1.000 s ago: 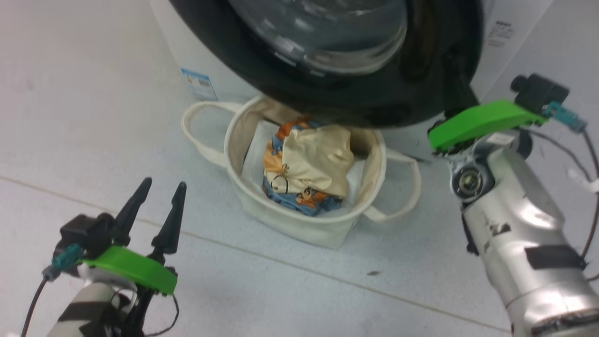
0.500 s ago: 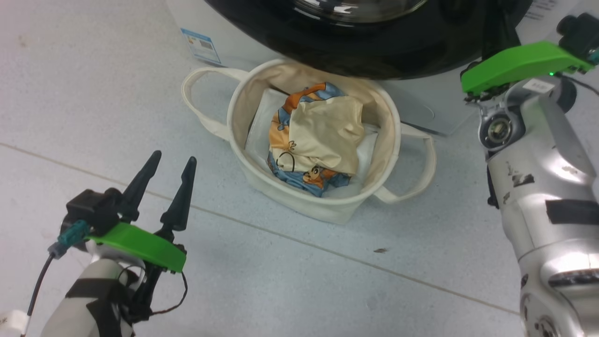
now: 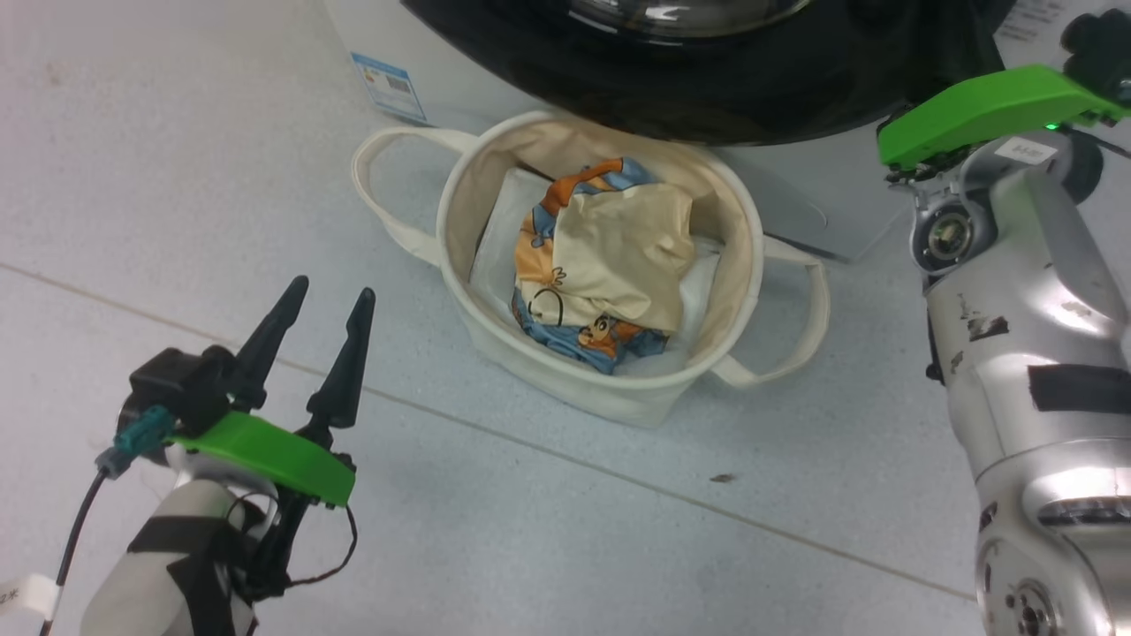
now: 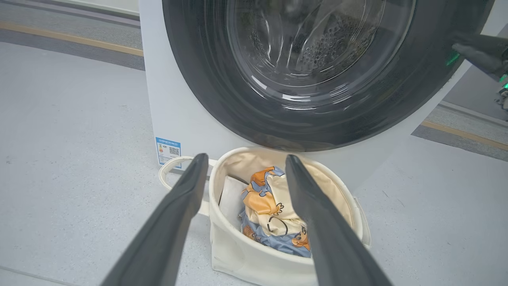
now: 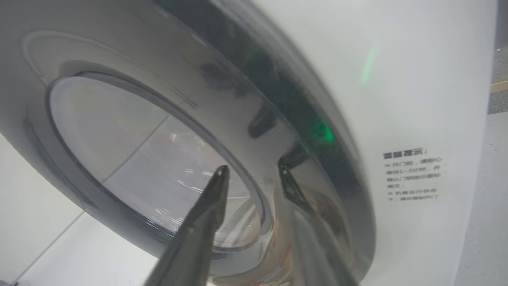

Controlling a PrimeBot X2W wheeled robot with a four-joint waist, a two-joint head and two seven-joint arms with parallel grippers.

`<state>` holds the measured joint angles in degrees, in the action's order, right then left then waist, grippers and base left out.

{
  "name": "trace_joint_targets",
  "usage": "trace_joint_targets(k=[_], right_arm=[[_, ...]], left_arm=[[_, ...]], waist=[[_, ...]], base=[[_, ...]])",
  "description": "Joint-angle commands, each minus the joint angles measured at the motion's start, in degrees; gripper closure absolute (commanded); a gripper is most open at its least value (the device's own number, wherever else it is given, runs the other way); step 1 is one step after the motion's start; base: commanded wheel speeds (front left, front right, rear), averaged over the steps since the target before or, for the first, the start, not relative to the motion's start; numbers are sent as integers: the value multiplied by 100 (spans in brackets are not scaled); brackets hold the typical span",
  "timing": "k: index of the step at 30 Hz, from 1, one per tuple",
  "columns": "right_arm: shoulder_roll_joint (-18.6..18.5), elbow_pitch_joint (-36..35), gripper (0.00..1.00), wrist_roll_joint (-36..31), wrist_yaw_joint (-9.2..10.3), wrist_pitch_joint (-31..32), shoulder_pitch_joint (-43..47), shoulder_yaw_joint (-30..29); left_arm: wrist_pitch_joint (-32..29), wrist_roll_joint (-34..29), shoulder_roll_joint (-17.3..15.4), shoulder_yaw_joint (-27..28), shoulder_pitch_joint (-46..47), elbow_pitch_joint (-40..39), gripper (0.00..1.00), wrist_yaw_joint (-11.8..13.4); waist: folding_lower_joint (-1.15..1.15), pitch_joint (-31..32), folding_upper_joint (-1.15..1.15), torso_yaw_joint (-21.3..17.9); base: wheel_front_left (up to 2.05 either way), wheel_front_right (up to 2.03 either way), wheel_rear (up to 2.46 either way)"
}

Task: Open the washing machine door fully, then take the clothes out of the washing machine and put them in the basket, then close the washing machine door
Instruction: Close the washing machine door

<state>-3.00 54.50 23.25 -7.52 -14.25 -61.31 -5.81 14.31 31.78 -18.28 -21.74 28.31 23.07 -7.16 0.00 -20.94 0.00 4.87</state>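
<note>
At door (image 5: 238, 103), right claw (image 5: 252, 168) newly parted

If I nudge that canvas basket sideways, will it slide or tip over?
Probably slides: the basket sits low and wide on smooth floor. Its soft canvas wall would likely dent first. The clothes inside look light.
</note>
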Motion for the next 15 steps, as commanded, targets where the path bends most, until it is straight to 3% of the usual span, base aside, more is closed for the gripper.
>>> trace_joint_targets(k=[1,8,15], right_arm=[[10,-222,0,75,3,-74,-121,62],[12,-491,0,882,3,-74,605,1245],[12,-1163,0,995,3,-74,1428,2009]], left_arm=[[69,-65,-175,196,81,-130,0,-33],[69,-197,-391,414,-250,-180,0,-33],[69,146,-824,866,-710,-633,0,-33]], waist=[[0,154,0,-9],[0,841,0,-245],[0,1327,0,-677]], base=[[0,0,0],[0,0,0],[0,0,0]])
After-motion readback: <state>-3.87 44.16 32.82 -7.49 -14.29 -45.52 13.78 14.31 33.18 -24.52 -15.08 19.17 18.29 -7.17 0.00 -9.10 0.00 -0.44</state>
